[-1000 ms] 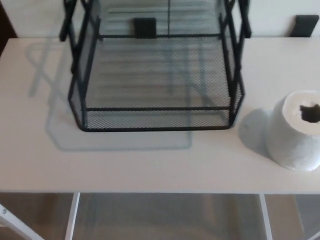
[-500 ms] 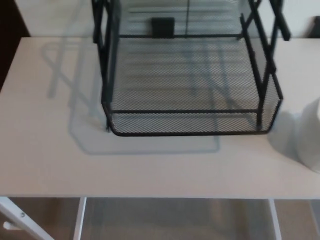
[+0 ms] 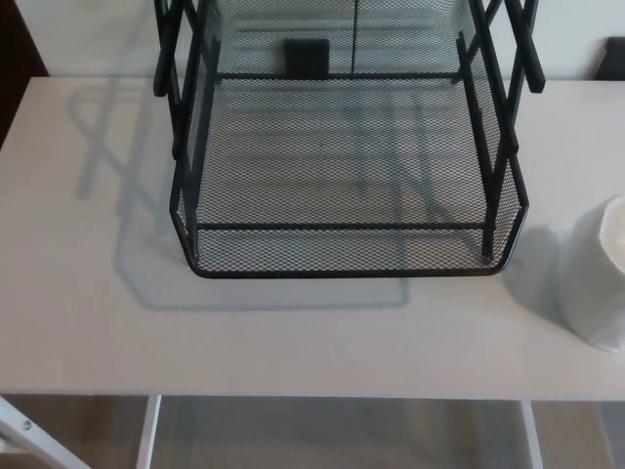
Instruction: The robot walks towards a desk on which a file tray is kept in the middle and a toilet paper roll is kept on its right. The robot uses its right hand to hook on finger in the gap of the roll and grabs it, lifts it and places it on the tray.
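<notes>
Looking down from the head camera, I see a black wire-mesh file tray (image 3: 347, 264) standing mid-desk (image 3: 78, 322), while the white toilet paper roll (image 3: 598, 274) sits apart to its right, cut off by the frame edge. Neither robot hand shows, so I cannot tell their state.

Black wire-mesh file tray (image 3: 342, 249) with fine criss-cross grid; pale cream flat desk top (image 3: 88, 322); plain white toilet paper roll (image 3: 594, 278); white metal desk legs (image 3: 148, 433) below.
</notes>
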You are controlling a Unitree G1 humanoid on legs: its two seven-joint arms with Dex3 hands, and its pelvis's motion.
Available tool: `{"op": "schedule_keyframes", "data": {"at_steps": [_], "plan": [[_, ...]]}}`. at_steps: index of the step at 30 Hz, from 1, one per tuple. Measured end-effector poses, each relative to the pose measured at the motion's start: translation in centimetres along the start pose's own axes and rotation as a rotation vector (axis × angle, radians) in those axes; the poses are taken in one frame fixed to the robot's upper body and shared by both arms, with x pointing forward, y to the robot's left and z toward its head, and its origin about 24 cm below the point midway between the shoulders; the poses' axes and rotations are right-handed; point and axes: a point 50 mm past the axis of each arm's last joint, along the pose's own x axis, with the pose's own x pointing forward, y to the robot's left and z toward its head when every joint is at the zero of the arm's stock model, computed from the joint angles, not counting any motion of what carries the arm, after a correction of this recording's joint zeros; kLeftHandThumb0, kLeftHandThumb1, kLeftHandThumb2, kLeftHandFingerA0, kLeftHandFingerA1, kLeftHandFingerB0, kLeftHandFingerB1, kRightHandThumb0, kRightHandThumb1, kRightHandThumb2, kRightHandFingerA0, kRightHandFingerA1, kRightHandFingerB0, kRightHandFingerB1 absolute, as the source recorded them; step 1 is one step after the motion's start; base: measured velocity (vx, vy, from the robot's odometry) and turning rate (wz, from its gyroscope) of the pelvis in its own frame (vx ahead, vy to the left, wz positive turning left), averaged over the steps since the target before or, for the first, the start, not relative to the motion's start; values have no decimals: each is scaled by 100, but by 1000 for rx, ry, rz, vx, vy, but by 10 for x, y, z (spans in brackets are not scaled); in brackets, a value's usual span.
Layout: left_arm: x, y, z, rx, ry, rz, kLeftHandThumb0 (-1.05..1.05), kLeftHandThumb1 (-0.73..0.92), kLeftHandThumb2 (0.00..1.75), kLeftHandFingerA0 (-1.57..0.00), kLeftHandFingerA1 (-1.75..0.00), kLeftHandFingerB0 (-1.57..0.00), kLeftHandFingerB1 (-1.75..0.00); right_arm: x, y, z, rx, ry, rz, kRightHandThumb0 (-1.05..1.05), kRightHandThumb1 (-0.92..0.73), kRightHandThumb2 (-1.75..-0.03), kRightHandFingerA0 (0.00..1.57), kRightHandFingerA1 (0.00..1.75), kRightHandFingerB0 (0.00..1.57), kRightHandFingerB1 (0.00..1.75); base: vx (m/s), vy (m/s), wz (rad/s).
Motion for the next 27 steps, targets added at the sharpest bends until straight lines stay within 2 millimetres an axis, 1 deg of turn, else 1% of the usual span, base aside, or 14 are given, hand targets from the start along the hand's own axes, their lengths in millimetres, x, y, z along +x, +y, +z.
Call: {"op": "schedule_keyframes", "data": {"at_steps": [2,3,5,6,10,12,13,14,16,20,22,24,25,27], "plan": [[0,0,0,0,1,0,-75,84,65,-23,-40,-16,-32,-2,-6,7,75,-52,-32,-52,-54,-68,3,20,7,27,0,0,0],[0,0,0,0,1,0,-78,69,97,-18,-49,-13,-44,-3,-10,12,120,-82,-50,-57,-40,-75,0,13,1,22,0,0,0],[0,0,0,0,-1,-1,-74,84,65,-22,-42,-17,-33,-4,-16,22,206,-140,-82,-56,-43,-82,0,37,0,31,0,0,0],[0,0,0,0,-2,-1,-75,86,66,-24,-42,-19,-33,-4,-19,28,242,-170,-98,-59,-58,-60,11,38,6,24,0,0,0],[0,-1,4,3,-19,-4,-73,84,65,-25,-41,-20,-33,-9,-30,64,359,-348,-164,-64,-41,-81,6,50,0,26,0,0,0],[0,-1,6,3,-25,-5,-73,83,65,-24,-42,-19,-33,-12,-33,79,363,-412,-182,-71,-57,-57,31,47,12,34,0,0,0],[0,-1,7,4,-28,-6,-77,68,96,-18,-50,-14,-45,-14,-35,88,357,-445,-192,-77,-57,-58,37,62,13,51,0,0,0],[0,-1,7,7,-33,-7,-75,84,65,-24,-44,-17,-34,-16,-35,96,344,-476,-198,-90,-49,-86,40,71,12,59,0,0,0],[-1,-1,7,13,-36,-8,-75,83,65,-25,-44,-20,-35,-23,-35,117,291,-560,-198,-86,-55,-57,58,76,18,69,0,0,0],[0,-1,6,11,-32,-8,-76,82,65,-23,-42,-18,-34,-36,-27,144,198,-670,-167,-69,-58,-58,41,52,8,32,0,0,0],[0,-1,6,11,-30,-8,-76,83,65,-22,-41,-17,-33,-41,-20,152,138,-705,-145,-65,-44,-82,29,58,4,34,0,0,0],[0,-1,6,11,-28,-8,-76,82,65,-26,-42,-18,-33,-48,-9,162,41,-741,-107,-65,-57,-57,28,49,6,30,0,0,0],[0,-1,6,10,-28,-8,-75,81,65,-26,-41,-18,-33,-50,-4,166,-1,-754,-92,-68,-44,-81,20,55,5,29,0,0,0],[0,-2,6,11,-29,-9,-79,67,97,-20,-51,-13,-44,-56,6,173,-91,-778,-59,-37,-34,-93,5,52,0,51,0,0,0]]}}
